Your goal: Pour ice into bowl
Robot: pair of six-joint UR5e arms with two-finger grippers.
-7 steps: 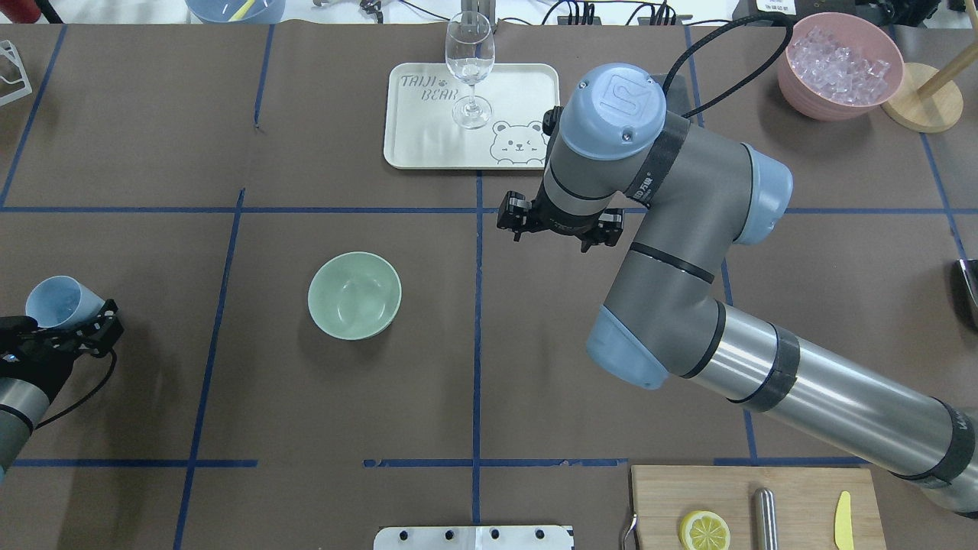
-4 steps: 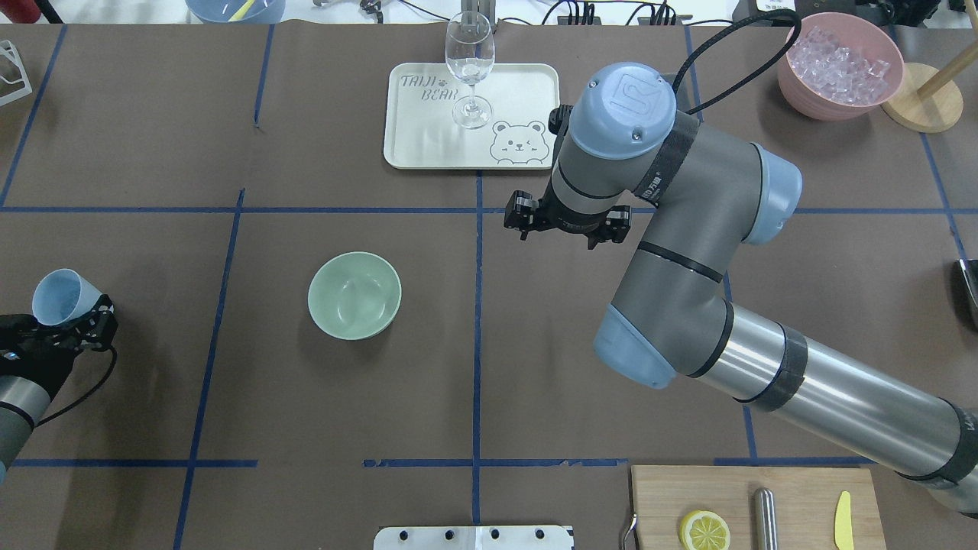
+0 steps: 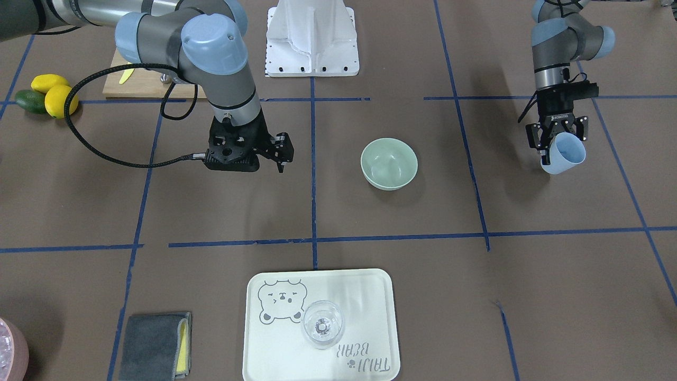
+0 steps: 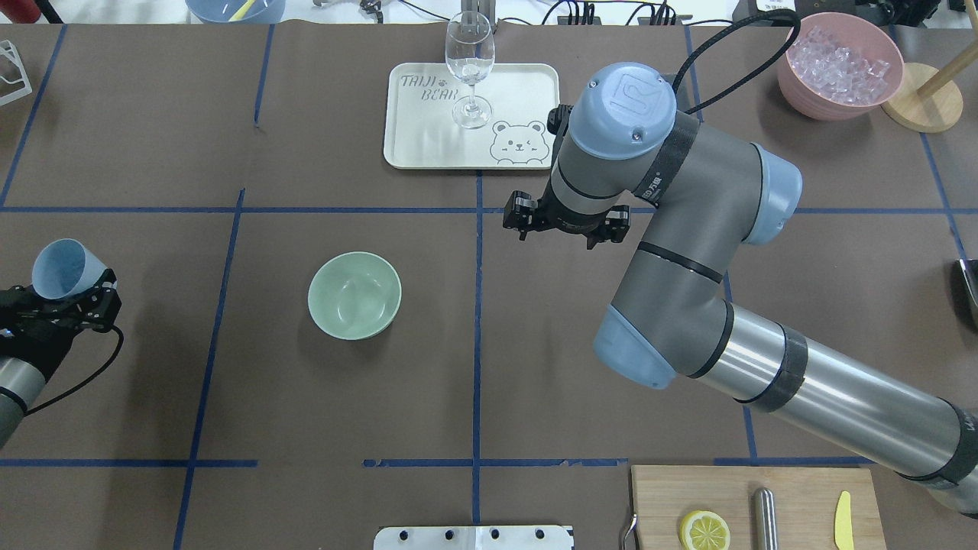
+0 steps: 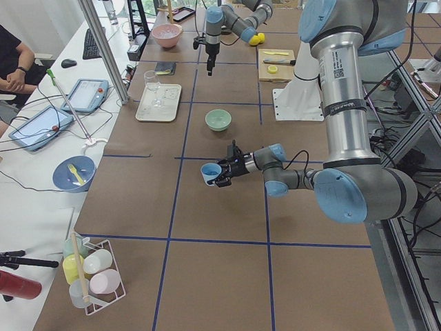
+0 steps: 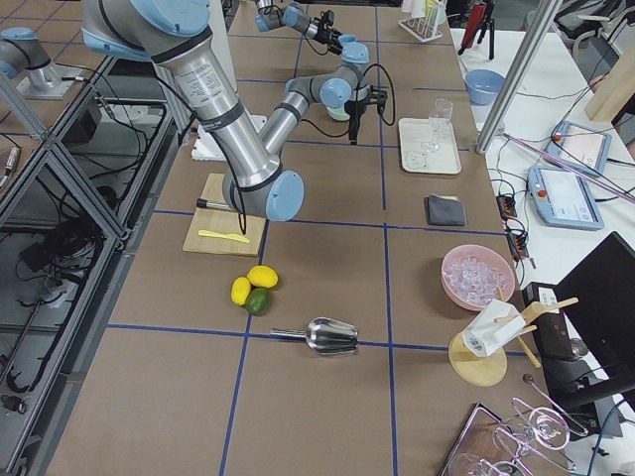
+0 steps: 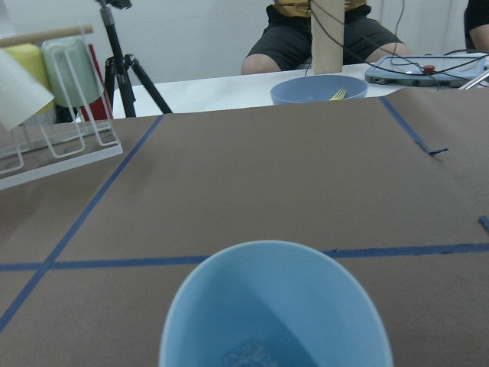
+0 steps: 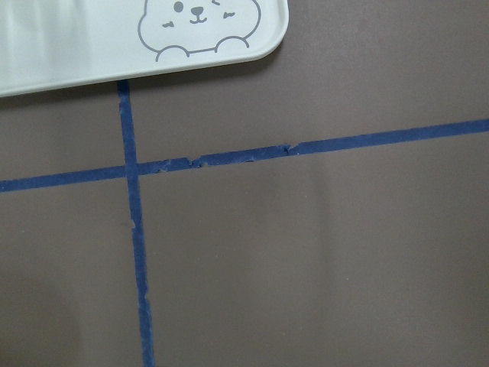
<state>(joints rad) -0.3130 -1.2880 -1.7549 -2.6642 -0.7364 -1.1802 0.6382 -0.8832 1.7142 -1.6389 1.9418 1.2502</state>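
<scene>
The bowl is sitting empty mid-table; the ice is showing only as a glassy glint low in the blue cup. My left gripper is clamping that tilted cup, well apart from the bowl. I judge I'm carrying it across: next, I'm bringing it over the rim and tipping. My right gripper is hanging idle, and its jaws stand open. One bowl, one cup, one pink container of ice.

Glass on tray behind bowl
</scene>
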